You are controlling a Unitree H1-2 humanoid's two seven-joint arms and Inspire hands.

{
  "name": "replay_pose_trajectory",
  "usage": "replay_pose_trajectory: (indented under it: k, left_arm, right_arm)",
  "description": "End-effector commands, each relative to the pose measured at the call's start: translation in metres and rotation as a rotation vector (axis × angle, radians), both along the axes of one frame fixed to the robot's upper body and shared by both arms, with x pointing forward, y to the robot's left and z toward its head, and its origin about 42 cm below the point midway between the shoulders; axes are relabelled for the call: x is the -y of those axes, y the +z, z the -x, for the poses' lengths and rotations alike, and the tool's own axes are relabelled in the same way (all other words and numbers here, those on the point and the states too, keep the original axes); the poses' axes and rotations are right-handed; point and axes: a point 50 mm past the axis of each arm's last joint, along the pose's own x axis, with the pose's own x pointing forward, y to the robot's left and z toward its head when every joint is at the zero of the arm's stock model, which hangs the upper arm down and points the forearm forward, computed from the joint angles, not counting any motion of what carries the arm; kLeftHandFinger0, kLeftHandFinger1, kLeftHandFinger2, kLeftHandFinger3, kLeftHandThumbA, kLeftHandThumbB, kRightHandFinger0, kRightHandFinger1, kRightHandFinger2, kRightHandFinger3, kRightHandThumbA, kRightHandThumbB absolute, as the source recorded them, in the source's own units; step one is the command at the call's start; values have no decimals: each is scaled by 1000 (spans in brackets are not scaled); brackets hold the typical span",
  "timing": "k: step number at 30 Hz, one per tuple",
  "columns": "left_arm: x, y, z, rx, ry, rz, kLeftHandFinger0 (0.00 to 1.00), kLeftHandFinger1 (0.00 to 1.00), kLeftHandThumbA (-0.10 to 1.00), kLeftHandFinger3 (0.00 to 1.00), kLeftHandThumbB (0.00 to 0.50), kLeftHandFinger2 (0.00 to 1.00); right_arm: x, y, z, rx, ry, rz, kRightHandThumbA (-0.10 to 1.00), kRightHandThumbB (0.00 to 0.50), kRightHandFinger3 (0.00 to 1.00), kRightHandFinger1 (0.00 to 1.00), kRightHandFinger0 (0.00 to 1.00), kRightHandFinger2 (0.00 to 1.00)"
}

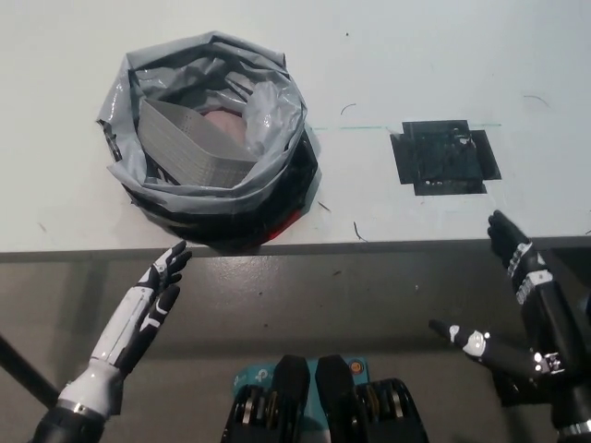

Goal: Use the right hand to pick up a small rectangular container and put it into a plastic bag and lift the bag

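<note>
- My right hand is raised in front of the surface's front edge, near its right end — fingers spread apart, grasping nothing, the tips just reaching that edge.
- My left hand rests off the surface too, just in front of the front edge near the bag; its fingers are straight and loose, released, touching nothing.
- The plastic bag sits on the left part of the surface, close to the front edge, its grey rim rolled open and its dark lower wall bulging toward me.
- Inside the bag lies a grey ribbed rectangular container, tilted against the left inner wall, with something pinkish beside it — I cannot tell what that is.
- A black tape patch is stuck on the surface to the right of the bag, well apart from it, with a thin green line running between the two.
- A few small dark scratches mark the surface near the front edge; nothing lies between my right hand and the bag.
</note>
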Motion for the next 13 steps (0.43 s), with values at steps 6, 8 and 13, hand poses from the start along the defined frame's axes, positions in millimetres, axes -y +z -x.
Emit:
replay_pose_trajectory:
  k: [6,8,13]
  left_arm:
    - [-16,-5,22,16,0,-9,1000,1000,1000,1000,265,1000]
    - [-17,-7,24,5,4,-11,1000,1000,1000,1000,273,1000]
    - [-17,-11,32,-10,-2,-10,1000,1000,1000,1000,264,1000]
  right_arm:
    - [3,-39,4,165,-5,-42,1000,232,1000,1000,1000,1000]
    - [3,-43,4,154,4,-44,1000,212,1000,1000,1000,1000]
    - [3,-52,8,135,1,-25,1000,188,1000,1000,1000,1000]
